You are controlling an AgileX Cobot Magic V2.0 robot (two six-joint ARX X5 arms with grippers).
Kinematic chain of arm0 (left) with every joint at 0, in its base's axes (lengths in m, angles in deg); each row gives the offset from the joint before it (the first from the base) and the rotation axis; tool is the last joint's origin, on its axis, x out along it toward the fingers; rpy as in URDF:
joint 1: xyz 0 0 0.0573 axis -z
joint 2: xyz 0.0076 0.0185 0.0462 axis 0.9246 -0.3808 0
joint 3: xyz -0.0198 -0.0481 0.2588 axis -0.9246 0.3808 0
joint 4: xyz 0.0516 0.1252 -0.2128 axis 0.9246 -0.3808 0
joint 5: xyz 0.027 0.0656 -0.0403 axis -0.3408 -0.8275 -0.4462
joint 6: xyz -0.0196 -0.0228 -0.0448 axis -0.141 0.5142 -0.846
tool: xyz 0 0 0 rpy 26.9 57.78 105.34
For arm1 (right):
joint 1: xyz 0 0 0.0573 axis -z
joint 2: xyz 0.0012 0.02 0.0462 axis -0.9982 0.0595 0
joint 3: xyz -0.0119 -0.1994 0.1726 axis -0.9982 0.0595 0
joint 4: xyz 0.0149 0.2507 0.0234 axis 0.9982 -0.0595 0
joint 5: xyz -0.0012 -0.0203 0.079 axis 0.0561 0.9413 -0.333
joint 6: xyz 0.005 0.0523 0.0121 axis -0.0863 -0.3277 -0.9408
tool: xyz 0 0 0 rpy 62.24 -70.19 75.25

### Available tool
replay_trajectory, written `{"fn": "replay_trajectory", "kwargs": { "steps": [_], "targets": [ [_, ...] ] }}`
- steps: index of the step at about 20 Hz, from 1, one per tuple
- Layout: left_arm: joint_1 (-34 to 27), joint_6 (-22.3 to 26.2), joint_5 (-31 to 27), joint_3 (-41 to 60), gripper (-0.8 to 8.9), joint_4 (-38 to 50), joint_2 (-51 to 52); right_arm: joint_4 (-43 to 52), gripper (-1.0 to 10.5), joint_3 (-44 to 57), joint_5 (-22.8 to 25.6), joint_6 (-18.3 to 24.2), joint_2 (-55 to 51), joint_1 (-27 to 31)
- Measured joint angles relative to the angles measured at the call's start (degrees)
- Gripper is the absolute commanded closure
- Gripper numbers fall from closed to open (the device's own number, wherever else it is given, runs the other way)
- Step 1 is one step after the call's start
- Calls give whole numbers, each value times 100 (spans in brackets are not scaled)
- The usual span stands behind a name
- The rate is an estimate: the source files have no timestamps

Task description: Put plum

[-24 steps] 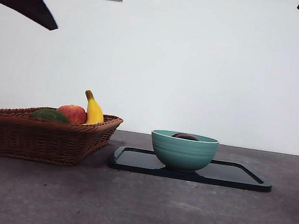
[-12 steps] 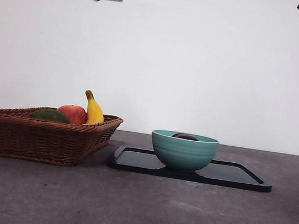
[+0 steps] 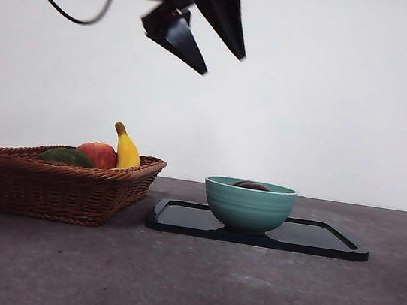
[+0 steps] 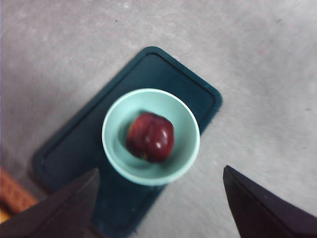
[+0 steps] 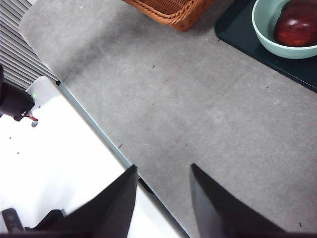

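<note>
The plum point(image 4: 150, 137) is seen lying inside the teal bowl point(image 3: 249, 207) on the black tray point(image 3: 327, 242), clear of the rim. The left gripper point(image 3: 207, 43) is held wide and empty high above, while bare tabletop point(image 3: 185, 286) is left at 6 o'clock.

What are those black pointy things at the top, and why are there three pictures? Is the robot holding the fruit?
It's a robot with two arms, and each arm ends in a gripper, like a pincher. One picture looks across the table; the other two come from cameras on the arms' wrists. The big black shape up high is the left gripper, open and empty, hanging over the bowl. The right gripper waits off to the side, also open and holding nothing. The plum lies inside the green bowl, which stands on a dark tray. Beside it, a woven basket holds a banana, an apple and a green fruit.
</note>
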Motion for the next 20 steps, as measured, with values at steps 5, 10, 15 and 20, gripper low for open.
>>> {"fn": "replay_trajectory", "kwargs": {
  "steps": [5, 10, 15, 20],
  "targets": [
    [153, 481, -142, -730, 407, 11, -901, -240, 775, 0, 0, 13, -404, 0],
    [234, 833, -151, -872, 407, 57, -1582, -448, 775, 0, 0, 13, -708, -2],
    [313, 1025, -151, -907, 407, 197, -1950, -680, 775, 0, -2, 13, -798, 0],
    [350, 1132, -153, -927, 407, 391, -2256, -686, 775, 0, -2, 13, -798, -2]
  ]
}}
